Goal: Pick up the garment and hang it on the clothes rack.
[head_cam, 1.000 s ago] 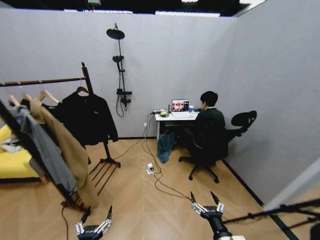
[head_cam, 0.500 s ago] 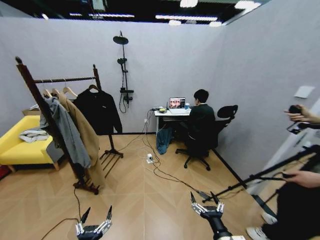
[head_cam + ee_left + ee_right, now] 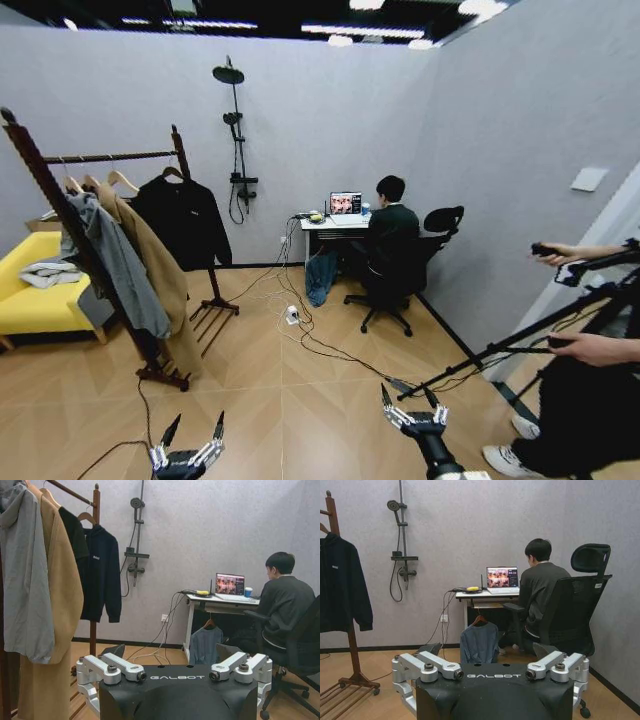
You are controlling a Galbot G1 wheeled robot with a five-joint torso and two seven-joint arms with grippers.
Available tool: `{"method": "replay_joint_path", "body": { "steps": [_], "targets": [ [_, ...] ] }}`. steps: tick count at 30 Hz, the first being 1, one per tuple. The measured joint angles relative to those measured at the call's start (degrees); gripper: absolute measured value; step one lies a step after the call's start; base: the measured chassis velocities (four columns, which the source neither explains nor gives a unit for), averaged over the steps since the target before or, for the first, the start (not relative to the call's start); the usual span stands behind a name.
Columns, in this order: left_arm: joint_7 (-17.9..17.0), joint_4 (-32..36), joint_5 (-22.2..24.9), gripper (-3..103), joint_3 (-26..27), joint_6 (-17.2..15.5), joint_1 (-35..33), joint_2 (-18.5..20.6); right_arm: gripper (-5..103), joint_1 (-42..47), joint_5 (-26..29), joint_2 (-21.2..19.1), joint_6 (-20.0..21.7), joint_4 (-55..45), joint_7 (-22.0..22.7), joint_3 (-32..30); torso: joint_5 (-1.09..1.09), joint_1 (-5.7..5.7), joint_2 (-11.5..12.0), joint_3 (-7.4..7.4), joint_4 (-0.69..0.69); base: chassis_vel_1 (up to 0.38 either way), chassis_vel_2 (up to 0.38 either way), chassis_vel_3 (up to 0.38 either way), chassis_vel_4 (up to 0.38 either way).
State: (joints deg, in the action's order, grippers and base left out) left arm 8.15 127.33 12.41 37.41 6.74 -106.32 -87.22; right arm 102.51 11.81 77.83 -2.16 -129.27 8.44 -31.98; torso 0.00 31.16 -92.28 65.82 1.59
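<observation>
The garment (image 3: 185, 220), a black jacket on a wooden hanger, hangs at the far end of the clothes rack (image 3: 108, 157), a dark wooden frame standing to my left near the back wall. The left wrist view shows the garment (image 3: 102, 575) beside the rack post (image 3: 95, 510). In the right wrist view the garment (image 3: 340, 585) hangs by the post (image 3: 332, 510). My left gripper (image 3: 197, 420) and right gripper (image 3: 405, 392) sit low in front of me, both open and holding nothing, well short of the rack. Both grippers (image 3: 170, 652) (image 3: 486, 650) point across the room.
A tan coat (image 3: 150, 270) and a grey garment (image 3: 110, 260) hang on the rack's near end. A yellow sofa (image 3: 35, 300) sits behind it. Cables (image 3: 320, 350) trail over the floor toward a desk (image 3: 330, 225) and office chair (image 3: 400, 270). A tripod (image 3: 520, 335) leans at the right.
The whole head view has shifted, so the camera moved: the rack now appears smaller and farther off than a second ago. Both grippers hold the same open pose.
</observation>
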Motion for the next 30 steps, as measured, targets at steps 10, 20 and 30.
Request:
{"method": "replay_joint_path", "body": {
  "steps": [10,20,30],
  "targets": [
    [0.0,0.0,0.0,100,0.0,0.0,0.0,0.0,100,0.0,0.0,0.0,0.0,0.0,0.0,0.0,0.0,0.0,0.0,0.0,0.0,0.011,-0.004,-0.007,0.005],
    [0.0,0.0,0.0,100,0.0,0.0,0.0,0.0,100,0.0,0.0,0.0,0.0,0.0,0.0,0.0,0.0,0.0,0.0,0.0,-0.01,0.0,0.0,0.0,0.0],
    [0.0,0.0,0.0,100,0.0,0.0,0.0,0.0,100,0.0,0.0,0.0,0.0,0.0,0.0,0.0,0.0,0.0,0.0,0.0,0.0,0.0,0.0,0.0,0.0]
  ]
}}
